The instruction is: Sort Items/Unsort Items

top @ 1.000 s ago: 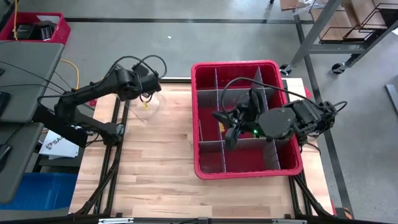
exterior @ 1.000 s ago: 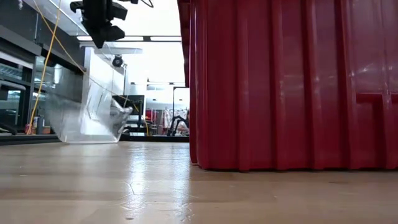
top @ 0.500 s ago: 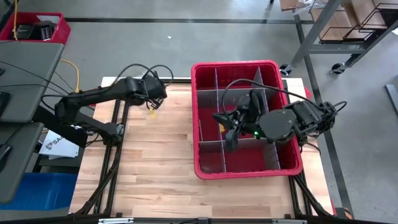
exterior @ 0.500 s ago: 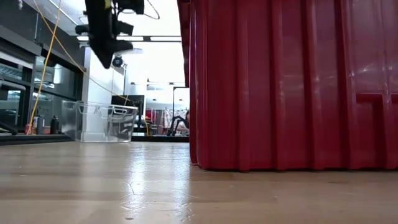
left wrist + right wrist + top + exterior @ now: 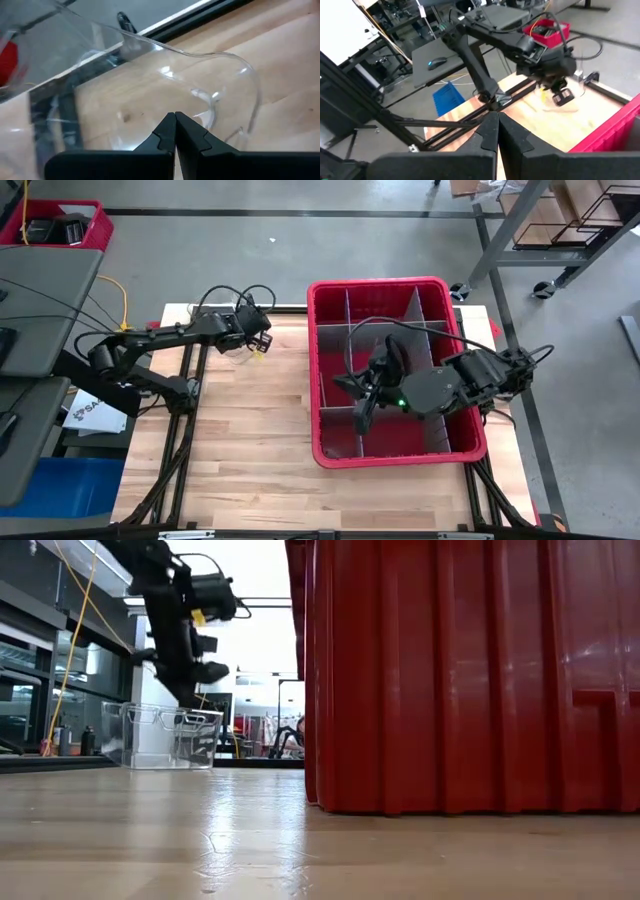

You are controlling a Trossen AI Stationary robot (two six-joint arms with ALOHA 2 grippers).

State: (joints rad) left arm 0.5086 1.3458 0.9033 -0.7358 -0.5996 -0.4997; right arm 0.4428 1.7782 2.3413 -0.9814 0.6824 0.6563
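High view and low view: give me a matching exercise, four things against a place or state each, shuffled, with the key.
Things:
1. left gripper
2. right gripper
3. clear plastic container
4. red bin

Places or states:
A. divided into compartments, on the table's right half
B. shut, above the clear container at the table's far left
C. upright on the wood, nothing visible inside
D. shut, over the red bin's compartments

Pairs: 1-B, 2-D, 3-C, 4-A

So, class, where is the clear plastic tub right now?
In the high view the clear tub sits on the table's far left, under the left arm's fingers, left of the red bin.
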